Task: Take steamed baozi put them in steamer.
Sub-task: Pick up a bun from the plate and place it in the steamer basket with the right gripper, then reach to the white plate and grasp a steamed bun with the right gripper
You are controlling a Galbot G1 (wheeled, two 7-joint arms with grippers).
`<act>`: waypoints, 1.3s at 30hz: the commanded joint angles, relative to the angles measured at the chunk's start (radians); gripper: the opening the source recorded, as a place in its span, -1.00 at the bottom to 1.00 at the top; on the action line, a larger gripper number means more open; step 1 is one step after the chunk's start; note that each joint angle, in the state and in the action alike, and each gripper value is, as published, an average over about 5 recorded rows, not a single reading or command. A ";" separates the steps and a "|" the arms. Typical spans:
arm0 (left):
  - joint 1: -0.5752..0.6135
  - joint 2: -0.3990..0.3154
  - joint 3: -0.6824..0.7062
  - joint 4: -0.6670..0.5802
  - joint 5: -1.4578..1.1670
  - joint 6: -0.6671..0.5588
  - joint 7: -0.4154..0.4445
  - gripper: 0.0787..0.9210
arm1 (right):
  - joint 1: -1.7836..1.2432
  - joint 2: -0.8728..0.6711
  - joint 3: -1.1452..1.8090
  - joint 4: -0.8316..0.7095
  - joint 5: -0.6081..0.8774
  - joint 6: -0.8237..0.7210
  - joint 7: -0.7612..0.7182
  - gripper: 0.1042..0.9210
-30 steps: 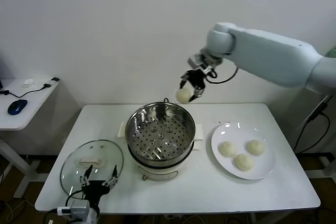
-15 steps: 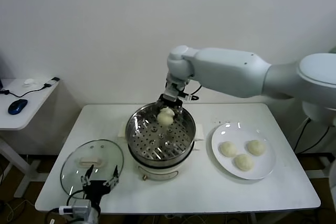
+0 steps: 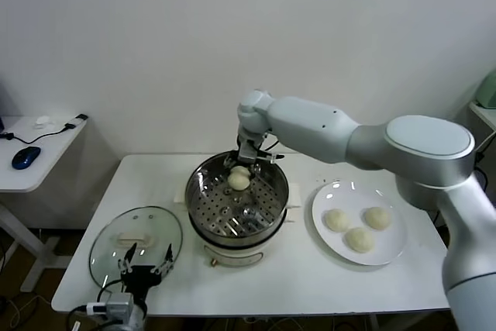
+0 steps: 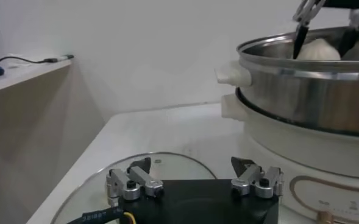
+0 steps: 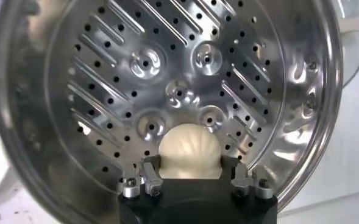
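Note:
One steamed baozi point(image 5: 188, 151), cream-white with pleats, lies on the perforated tray at the back of the steamer point(image 3: 203, 176). My right gripper point(image 5: 190, 161) reaches down into the pot, its fingers point(image 5: 150, 165) standing open on either side of this bun without pinching it. In the head view the same baozi point(image 3: 239, 180) sits just under the right gripper point(image 3: 242, 162). Three more baozi point(image 3: 359, 239) rest on the white plate point(image 3: 325, 226) to the right. My left gripper point(image 3: 145, 258) hangs open over the glass lid point(image 3: 116, 242) at the front left.
The steamer's white base and side handle point(image 4: 233, 74) rise close beside the left gripper point(image 4: 191, 162). The lid point(image 4: 167, 164) lies flat on the table near its front left corner. A side table with a mouse point(image 3: 25, 157) stands off to the left.
The right arm swung left and down, carrying the baozi from above the pot's far rim into the steamer. Its fingers have spread off the bun. The left arm has not moved.

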 commanded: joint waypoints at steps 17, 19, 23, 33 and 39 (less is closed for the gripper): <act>0.007 0.011 -0.003 -0.021 -0.015 -0.002 0.003 0.77 | 0.404 -0.269 -0.202 0.141 0.818 -0.362 -0.289 0.76; 0.006 0.013 -0.008 -0.017 -0.018 -0.005 0.002 0.77 | 0.442 -0.363 -0.271 0.180 0.880 -0.413 -0.290 0.76; 0.006 0.017 -0.014 -0.012 -0.025 -0.012 -0.002 0.77 | 0.482 -0.540 -0.424 0.288 0.879 -0.535 -0.197 0.76; 0.009 0.011 -0.014 -0.016 -0.027 -0.017 -0.008 0.77 | 0.266 -0.777 -0.453 0.555 0.783 -0.919 0.073 0.76; 0.023 0.010 -0.014 -0.031 -0.023 -0.019 -0.002 0.77 | 0.069 -0.729 -0.335 0.477 0.700 -0.946 0.097 0.76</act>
